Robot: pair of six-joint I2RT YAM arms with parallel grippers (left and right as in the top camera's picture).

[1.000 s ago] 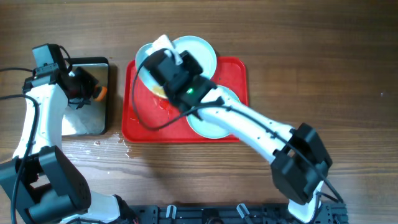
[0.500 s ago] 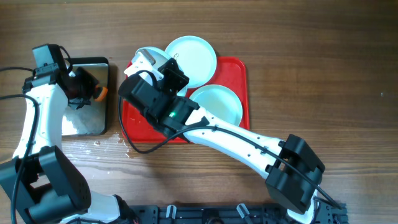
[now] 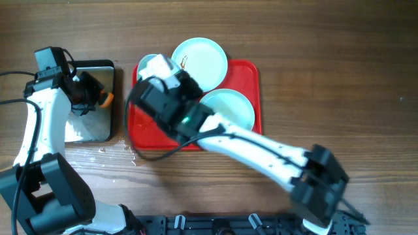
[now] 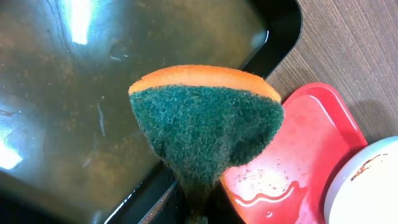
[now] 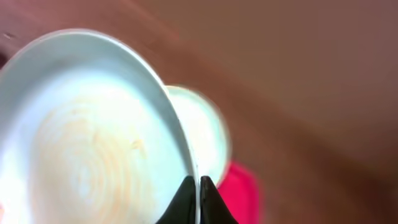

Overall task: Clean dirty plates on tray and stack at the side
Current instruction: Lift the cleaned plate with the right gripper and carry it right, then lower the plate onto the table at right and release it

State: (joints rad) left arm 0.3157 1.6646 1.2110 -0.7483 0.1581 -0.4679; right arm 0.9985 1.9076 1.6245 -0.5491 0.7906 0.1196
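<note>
My right hand [image 5: 198, 186] pinches the smeared plate [image 5: 93, 143] by its rim above the red tray [image 3: 251, 75]; my left hand [image 3: 96, 96] clamps the sponge [image 4: 205, 124]. Wiping step: next I must set the plate back down on the tray.

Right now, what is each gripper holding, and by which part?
The right gripper pinches a plate by its rim. The left gripper holds the sponge by its squeezed lower end.
</note>
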